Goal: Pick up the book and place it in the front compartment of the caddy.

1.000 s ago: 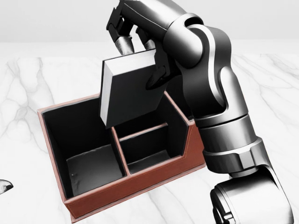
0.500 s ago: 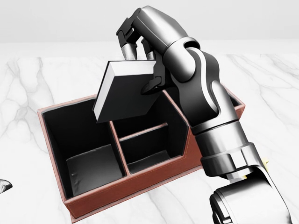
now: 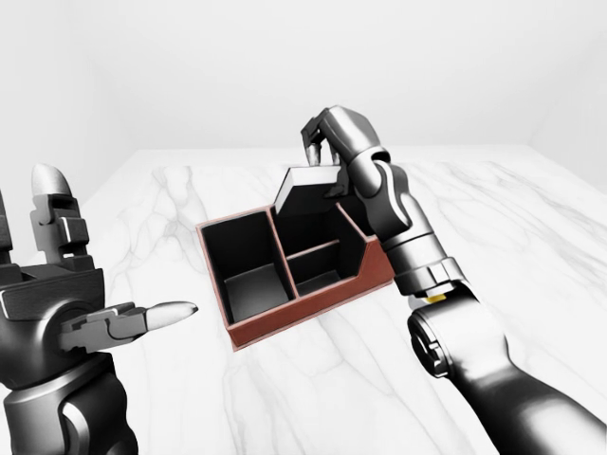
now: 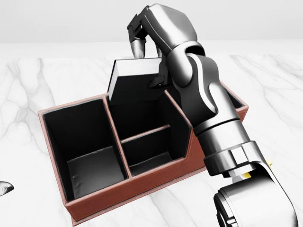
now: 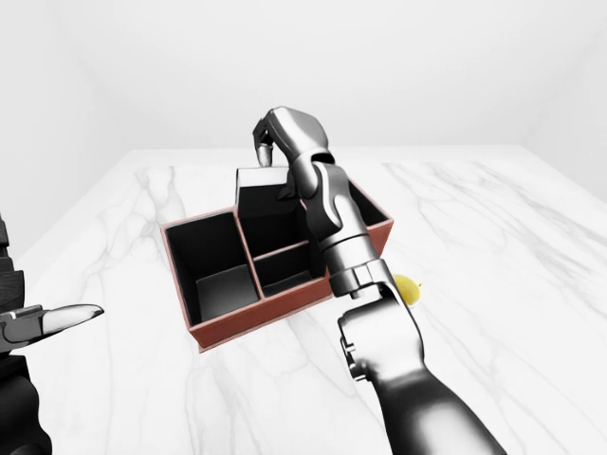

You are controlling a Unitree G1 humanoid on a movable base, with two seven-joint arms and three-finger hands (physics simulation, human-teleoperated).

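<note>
The book [image 4: 135, 86], dark-covered with white page edges, hangs over the caddy's upper middle compartment in the head view. Its lower edge dips behind the divider. My right hand [image 4: 147, 66] is shut on the book's top edge, with a finger over the top and the thumb on the cover. The caddy [image 4: 118, 199] is red-brown outside and black inside. It has a tall left compartment and two smaller middle ones; my right forearm hides part of its right side. My left hand [image 3: 109, 251] stands open at the lower left of the left-eye view, away from the caddy.
The caddy stands on a white marble table [image 5: 531, 246]. A small yellow thing [image 5: 406, 287] lies beside the caddy's right wall, partly hidden by my right arm. A white wall rises beyond the table's top edge.
The book has swung from a steep tilt over the left divider to the right and lower, so its bottom edge now dips into the upper middle compartment. The right hand moved with it.
</note>
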